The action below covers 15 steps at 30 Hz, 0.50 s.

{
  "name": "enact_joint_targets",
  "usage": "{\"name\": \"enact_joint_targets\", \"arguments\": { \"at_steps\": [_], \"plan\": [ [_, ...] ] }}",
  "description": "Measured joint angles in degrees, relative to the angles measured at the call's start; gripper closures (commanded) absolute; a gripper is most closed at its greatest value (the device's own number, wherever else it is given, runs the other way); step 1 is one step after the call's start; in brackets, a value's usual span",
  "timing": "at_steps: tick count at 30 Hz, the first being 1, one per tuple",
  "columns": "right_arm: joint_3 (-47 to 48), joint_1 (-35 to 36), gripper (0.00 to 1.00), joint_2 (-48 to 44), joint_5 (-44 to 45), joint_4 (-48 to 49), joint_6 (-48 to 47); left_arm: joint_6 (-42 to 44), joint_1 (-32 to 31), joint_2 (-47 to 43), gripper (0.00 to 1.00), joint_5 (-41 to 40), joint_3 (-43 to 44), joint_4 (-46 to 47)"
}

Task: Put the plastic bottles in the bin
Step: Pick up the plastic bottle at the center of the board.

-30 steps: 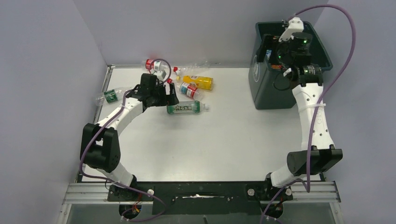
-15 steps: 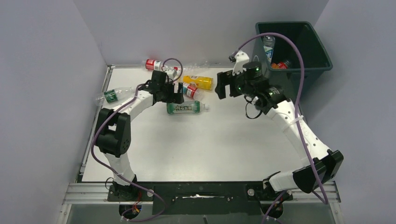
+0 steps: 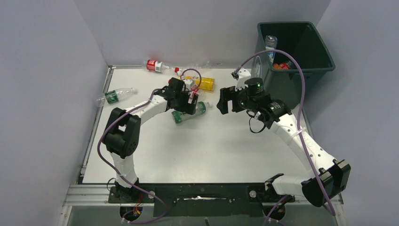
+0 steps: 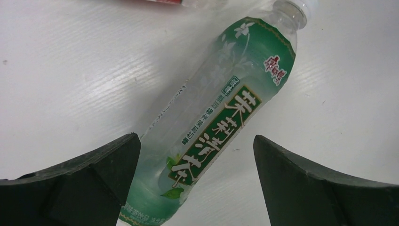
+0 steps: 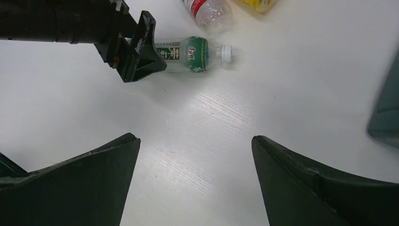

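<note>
Top view: left gripper [image 3: 189, 102] is low over the table [image 3: 211, 155], mid-back, right above the green bottle [image 3: 201, 108]. The bottle lies tilted, cap toward the right gripper [image 3: 221, 100]. The left jaws are not readable from up here.

Left wrist view settles it: jaws spread wide, green bottle flat on the table between them on a diagonal, cap up-right. Its base is close by the left finger [image 4: 89, 183]; contact there cannot be told. The other finger is clearly apart. Not pinched.

Right wrist view: right jaws spread, only bare table between them. This camera looks across at the left gripper and the green bottle's white cap [image 5: 227, 52]. It also catches the red bottle [image 5: 209, 10] just beyond, half hidden from the top. The bin shows here only as a blurred dark edge.

The top view alone shows into the bin [image 3: 329, 61], back right: a clear bottle [image 3: 270, 43] and an orange-red bottle [image 3: 283, 65] inside.

Also on the table:
- yellow bottle [image 3: 207, 84], behind the left gripper
- back red bottle [image 3: 154, 65], at the far edge
- left green bottle [image 3: 113, 96], by the left edge
</note>
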Motion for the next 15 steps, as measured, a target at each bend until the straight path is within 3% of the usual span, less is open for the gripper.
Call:
{"name": "enact_joint_targets", "arguments": {
  "at_steps": [7,9,13,15],
  "plan": [
    [-5.66,0.07,0.07,-0.81,-1.07,2.29,1.57,-0.31,-4.76,0.02,0.11,-4.15,-2.49,-0.87],
    [-7.45,0.07,0.07,-1.22,-1.07,2.73,2.05,-0.59,-5.73,0.04,0.19,-5.07,-3.10,-1.20],
    [-10.54,0.07,0.07,-3.02,-1.05,3.17,3.17,-1.88,-6.38,0.07,0.50,-5.97,-3.58,-1.51],
    [-11.85,0.07,0.07,-4.22,-1.03,3.56,3.72,-2.27,-6.38,0.07,0.57,-5.97,-3.58,-1.49]
  ]
}}
